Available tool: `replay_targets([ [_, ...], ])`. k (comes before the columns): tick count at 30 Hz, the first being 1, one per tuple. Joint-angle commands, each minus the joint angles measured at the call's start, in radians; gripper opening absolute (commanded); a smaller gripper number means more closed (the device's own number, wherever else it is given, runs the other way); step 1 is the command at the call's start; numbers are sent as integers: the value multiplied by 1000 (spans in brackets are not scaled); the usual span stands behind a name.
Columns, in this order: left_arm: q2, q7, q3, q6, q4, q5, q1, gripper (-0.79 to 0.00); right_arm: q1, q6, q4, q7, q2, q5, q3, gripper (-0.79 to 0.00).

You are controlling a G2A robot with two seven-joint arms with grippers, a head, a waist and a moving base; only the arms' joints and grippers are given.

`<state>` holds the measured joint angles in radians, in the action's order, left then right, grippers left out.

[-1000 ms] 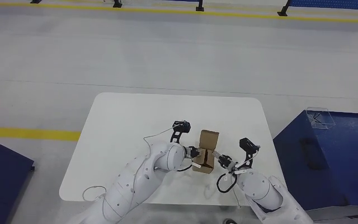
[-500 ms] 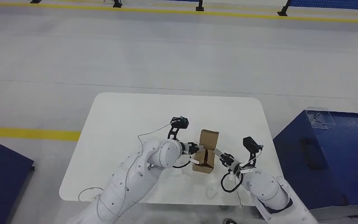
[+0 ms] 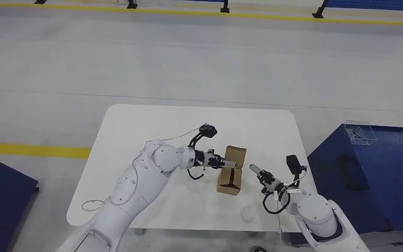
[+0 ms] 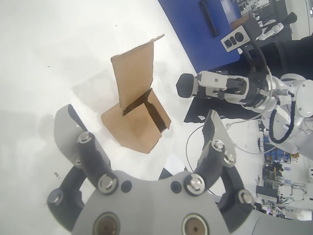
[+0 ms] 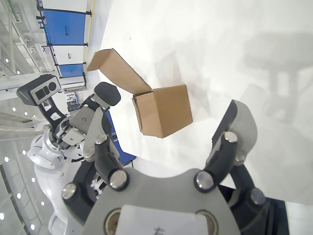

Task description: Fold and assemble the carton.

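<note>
Brown carton (image 3: 230,179), interior mostly hidden

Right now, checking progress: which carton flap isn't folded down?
The long lid flap on the carton's far side: it stands upright, its tip bent, while the shorter flaps lie folded across the opening.

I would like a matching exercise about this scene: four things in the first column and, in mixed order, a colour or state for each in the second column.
Column one:
1. carton
2. left gripper
3. table
4. cabinet beside the table

Column two:
A. white
B. open, holding nothing
C. blue
D. brown, one flap raised

Pairs: 1-D, 2-B, 3-A, 4-C.
</note>
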<state>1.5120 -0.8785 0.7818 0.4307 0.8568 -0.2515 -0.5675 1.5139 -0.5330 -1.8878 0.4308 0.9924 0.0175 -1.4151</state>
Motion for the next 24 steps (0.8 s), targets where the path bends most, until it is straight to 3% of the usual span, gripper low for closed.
replay_targets([
  [1, 19, 13, -28, 13, -48, 13, 30, 0, 0, 0, 0, 0, 0, 0, 0, 0],
  [10, 94, 48, -109, 28, -251, 38, 114, 0, 0, 0, 0, 0, 0, 0, 0, 0],
  [18, 144, 35, -135, 86, -358, 85, 157, 0, 0, 0, 0, 0, 0, 0, 0, 0],
  [24, 176, 89, -161, 35, -398, 50, 180, -86, 0, 0, 0, 0, 0, 0, 0, 0],
])
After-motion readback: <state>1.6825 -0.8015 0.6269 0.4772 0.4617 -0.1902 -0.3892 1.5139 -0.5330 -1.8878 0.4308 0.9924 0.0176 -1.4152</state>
